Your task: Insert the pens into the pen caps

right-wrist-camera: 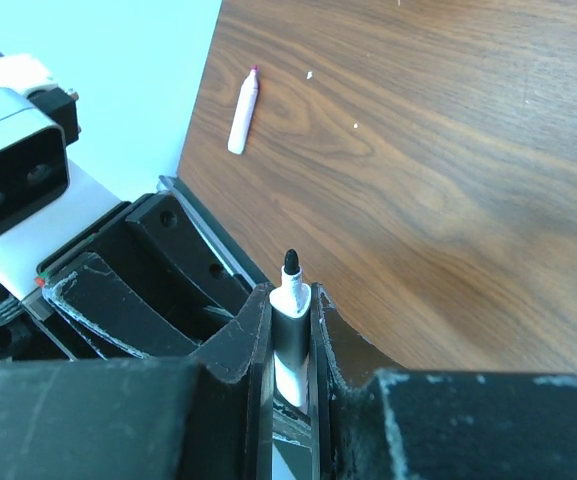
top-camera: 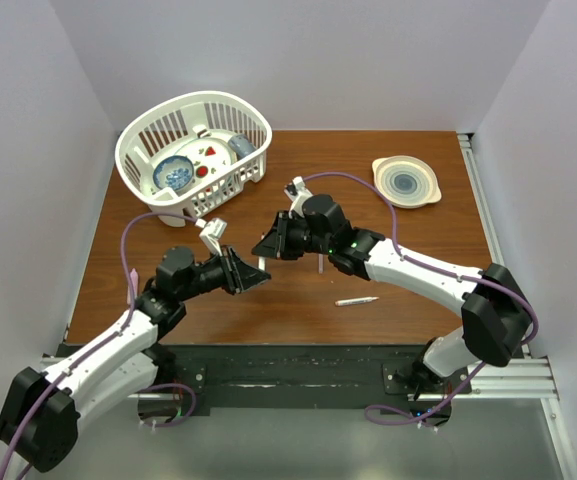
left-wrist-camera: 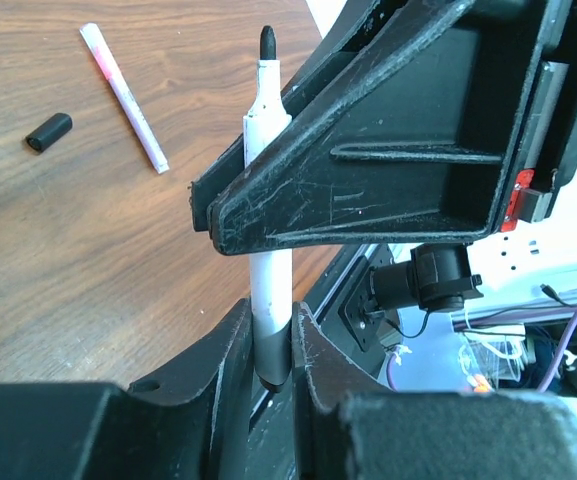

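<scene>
A white pen with a bare black tip is held roughly level between my two grippers, above the brown table. My left gripper is shut on its grey end. My right gripper is shut on the same pen's barrel just behind the tip. In the top view the left gripper and the right gripper meet at mid-table. A second pen, white with a pink band, lies on the wood with a black pen cap beside it. Another loose pen lies in front of the right arm.
A white basket holding dishes and small red pieces stands at the back left. A cream plate with a blue centre sits at the back right. A short white pen with a pink tip lies near the table's edge.
</scene>
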### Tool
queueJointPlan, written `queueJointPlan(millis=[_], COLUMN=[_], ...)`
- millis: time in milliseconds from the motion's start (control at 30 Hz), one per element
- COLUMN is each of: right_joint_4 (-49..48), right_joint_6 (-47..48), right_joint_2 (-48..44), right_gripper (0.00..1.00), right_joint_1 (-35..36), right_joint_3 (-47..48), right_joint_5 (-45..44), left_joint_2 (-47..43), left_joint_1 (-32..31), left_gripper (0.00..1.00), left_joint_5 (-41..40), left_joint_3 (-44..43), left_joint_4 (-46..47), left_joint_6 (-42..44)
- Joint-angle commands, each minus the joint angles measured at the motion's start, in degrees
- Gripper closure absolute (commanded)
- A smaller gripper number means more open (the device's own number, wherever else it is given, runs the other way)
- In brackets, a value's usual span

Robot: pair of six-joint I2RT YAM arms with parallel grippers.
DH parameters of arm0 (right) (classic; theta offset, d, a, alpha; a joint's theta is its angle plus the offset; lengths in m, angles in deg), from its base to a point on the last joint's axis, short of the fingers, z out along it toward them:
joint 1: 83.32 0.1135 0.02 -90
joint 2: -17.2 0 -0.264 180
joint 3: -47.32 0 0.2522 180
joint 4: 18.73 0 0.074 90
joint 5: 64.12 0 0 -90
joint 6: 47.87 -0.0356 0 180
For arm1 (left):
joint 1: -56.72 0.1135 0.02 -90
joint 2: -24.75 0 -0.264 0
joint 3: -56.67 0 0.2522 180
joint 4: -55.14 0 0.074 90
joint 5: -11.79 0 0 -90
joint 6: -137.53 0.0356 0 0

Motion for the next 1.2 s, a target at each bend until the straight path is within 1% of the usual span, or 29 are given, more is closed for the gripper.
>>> queueJointPlan(millis=[0,100,167,233,267,300,333,400,433,467,533,600,633,700,800,833,867,900,933,967,1000,1033,1067,1100,1133,1167], right_joint_4=[-2.7,-2.17,-0.08,0.9,3.43,4.76,7.47,9.86,11.09,11.62,13.55,15.83,17.59,17.61,12.7,10.33,9.53,9.34,10.91,12.75,15.03,19.41,21.54,23.47,29.06,32.16], right_joint_6=[1.55,2.78,4.45,6.2,6.82,7.35,9.36,13.05,15.94,16.84,20.69,24.21,25.27,28.43,32.3,37.1,39.93,45.71,48.37,51.79,57.05,59.8,62.61,66.99,69.3,71.58], right_joint_2=[-0.75,-0.39,-0.48,-0.83,-0.83,-1.01,-1.7,-2.85,-4.85,-5.83,-8.64,-9.62,-9.79,-10.23,-11.9,-12.17,-12.26,-11.47,-10.42,-8.67,-4.65,-2.0,0.37,2.57,7.82,10.13], right_gripper=[1.0,1.0,1.0,0.9,0.83,0.66,0.62,0.6,0.56,0.54,0.49,0.48,0.49,0.49,0.5,0.5,0.5,0.51,0.51,0.51,0.51,0.51,0.51,0.49,0.47,0.45], right_joint_1=[1.54,1.98,1.98,1.9,1.9,1.9,1.9,1.72,1.72,1.72,1.63,1.11,0.58,-1.43,-3.64,-4.51,-4.87,-5.48,-5.92,-6.45,-7.58,-8.12,-8.47,-9.0,-9.26,-9.44], right_joint_3=[0.2,0.46,1.25,1.69,2.82,3.53,4.24,6.34,6.87,7.31,7.93,8.98,9.51,9.43,6.27,5.48,3.91,3.63,3.71,5.46,6.86,8.27,11.07,12.4,14.16,17.92], right_joint_5=[3.89,5.29,5.29,5.38,5.56,4.95,4.25,4.07,3.02,2.23,-1.71,-5.06,-7.17,-5.88,-0.79,0.01,0.02,-0.07,0.19,0.98,2.12,2.13,1.43,-1.62,-1.74,-1.04], left_joint_2=[1.34,2.83,3.54,3.71,3.71,3.54,3.28,2.57,1.53,0.91,-0.85,-1.82,-2.69,-2.88,-2.0,-1.65,-1.65,-1.91,-2.96,-3.75,-4.63,-6.29,-7.0,-7.62,-8.67,-9.11], left_joint_1=[-0.06,-0.06,0.03,0.03,0.03,0.12,0.12,0.21,0.47,0.56,1.17,2.05,2.92,3.72,4.51,4.51,4.51,4.51,4.51,4.51,4.51,4.51,4.51,4.51,4.51,4.51], left_gripper=[1.0,1.0,1.0,1.0,1.0,1.0,1.0,1.0,1.0,1.0,1.0,1.0,1.0,1.0,1.0,1.0,1.0,1.0,1.0,1.0,1.0,1.0,1.0,1.0,1.0,1.0], left_joint_5=[2.67,4.33,5.13,5.13,4.35,3.99,3.73,2.15,0.92,-1.44,-4.6,-6.9,-9.09,-10.07,-11.47,-13.57,-14.81,-16.04,-17.96,-17.9,-17.03,-15.54,-15.61,-16.22,-17.97,-18.42], left_joint_3=[-2.22,-2.57,-2.84,-3.45,-3.71,-4.41,-4.94,-6.69,-7.23,-7.75,-9.07,-10.3,-10.83,-12.41,-15.13,-15.75,-16.19,-16.63,-16.64,-16.55,-16.2,-15.94,-15.93,-16.02,-16.37,-17.07], left_joint_4=[4.64,5.95,6.66,6.66,6.23,5.79,4.91,-0.26,-2.54,-6.57,-12.11,-15.47,-20.27,-23.03,-28.3,-30.93,-32.08,-33.05,-34.19,-33.94,-33.42,-32.28,-32.18,-32.36,-33.58,-33.94], left_joint_6=[1.42,1.86,2.21,3.0,3.09,3.35,4.49,6.42,8.61,9.85,12.65,13.46,13.64,14.25,17.5,19.68,20.75,21.63,22.42,22.52,22.69,23.13,23.31,23.48,23.83,24.01])
